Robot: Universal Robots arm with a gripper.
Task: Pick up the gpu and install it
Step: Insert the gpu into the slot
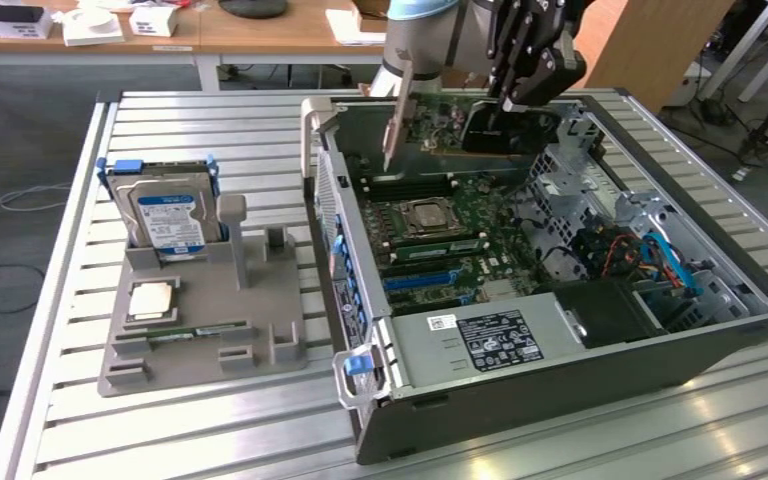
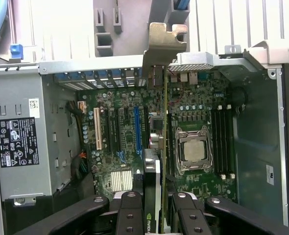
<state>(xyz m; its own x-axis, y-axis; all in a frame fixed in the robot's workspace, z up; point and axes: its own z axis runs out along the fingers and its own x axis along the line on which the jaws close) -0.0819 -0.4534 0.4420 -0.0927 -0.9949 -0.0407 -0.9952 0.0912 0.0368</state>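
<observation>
My gripper (image 1: pixel 528 98) hangs over the far end of the open computer case (image 1: pixel 704 340), shut on the gpu (image 1: pixel 488 133). The card stands on edge above the motherboard (image 1: pixel 458 245), black face toward the exterior view's right, with its silver end bracket (image 1: pixel 395 130) pointing down near the case's rear wall. In the wrist view the gpu (image 2: pixel 156 171) runs edge-on between my fingers (image 2: pixel 130 215), and its bracket (image 2: pixel 163 45) reaches the case's slot openings. It sits over the board between the blue slot (image 2: pixel 137 128) and the CPU socket (image 2: pixel 193 149).
A grey fixture (image 1: pixel 264 345) on the exterior view's left carries a silver hard drive (image 1: pixel 168 215) with a blue label, a CPU chip (image 1: pixel 153 300) and a RAM stick (image 1: pixel 197 332). The power supply (image 1: pixel 484 340) fills the case's near end. A wooden desk (image 1: pixel 264 30) stands behind.
</observation>
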